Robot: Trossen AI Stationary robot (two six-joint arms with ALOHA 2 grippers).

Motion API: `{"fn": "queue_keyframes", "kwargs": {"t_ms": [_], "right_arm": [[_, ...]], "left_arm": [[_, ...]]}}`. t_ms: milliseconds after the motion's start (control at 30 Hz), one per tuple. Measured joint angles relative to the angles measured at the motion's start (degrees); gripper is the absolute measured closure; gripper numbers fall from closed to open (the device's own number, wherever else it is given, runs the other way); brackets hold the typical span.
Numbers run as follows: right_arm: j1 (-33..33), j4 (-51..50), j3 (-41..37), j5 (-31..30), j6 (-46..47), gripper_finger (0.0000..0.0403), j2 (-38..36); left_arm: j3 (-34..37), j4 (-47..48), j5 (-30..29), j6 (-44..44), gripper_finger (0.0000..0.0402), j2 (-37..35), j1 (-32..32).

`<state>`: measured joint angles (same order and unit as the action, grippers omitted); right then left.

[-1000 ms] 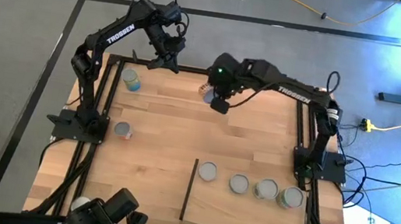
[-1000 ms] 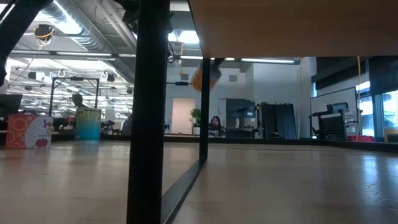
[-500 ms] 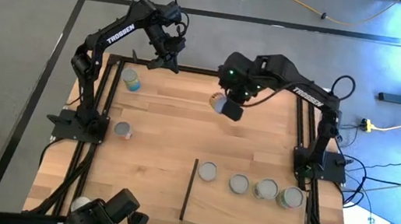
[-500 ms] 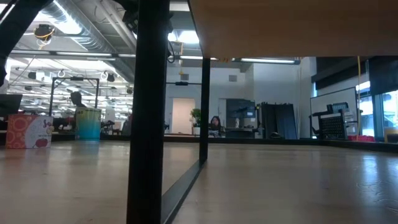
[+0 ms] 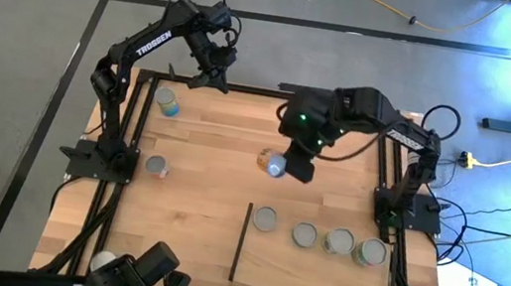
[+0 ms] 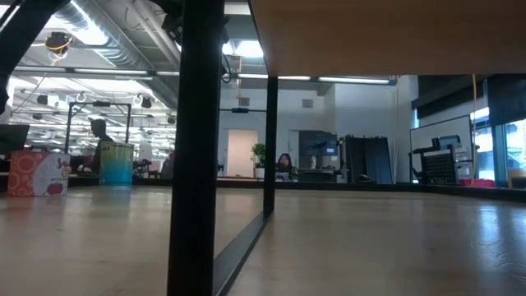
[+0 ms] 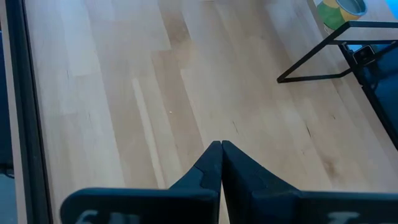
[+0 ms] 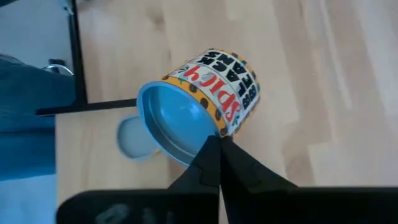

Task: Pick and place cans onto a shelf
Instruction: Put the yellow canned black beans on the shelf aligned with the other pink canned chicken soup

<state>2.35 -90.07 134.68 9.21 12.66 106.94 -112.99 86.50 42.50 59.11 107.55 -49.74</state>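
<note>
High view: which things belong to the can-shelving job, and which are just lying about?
Job: spicy-label can in the right gripper; four cans on the shelf; two cans on the tabletop; left gripper, waiting shut.
Lying about: yellow cable on the floor.

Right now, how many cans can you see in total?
7. Four stand in a row on the shelf. Two are on the table's left side. One is at the right gripper. Others may be hidden.
</note>
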Motion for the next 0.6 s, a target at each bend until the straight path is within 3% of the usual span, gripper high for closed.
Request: {"fn": "queue_keyframes", "kwargs": {"t_ms": [400, 600], "right_arm": [[-9.8, 0.1, 0.0, 4.6, 14.0, 0.0403, -0.2], [-13.1, 0.1, 0.0, 11.1, 15.8, 0.0403, -0.2]], "left_arm": [[0.0, -1.0, 0.0, 0.0, 0.0401, 0.0, 2.3], [0.0, -1.2, 0.0, 0.0, 0.0401, 0.0, 3.1]]}}
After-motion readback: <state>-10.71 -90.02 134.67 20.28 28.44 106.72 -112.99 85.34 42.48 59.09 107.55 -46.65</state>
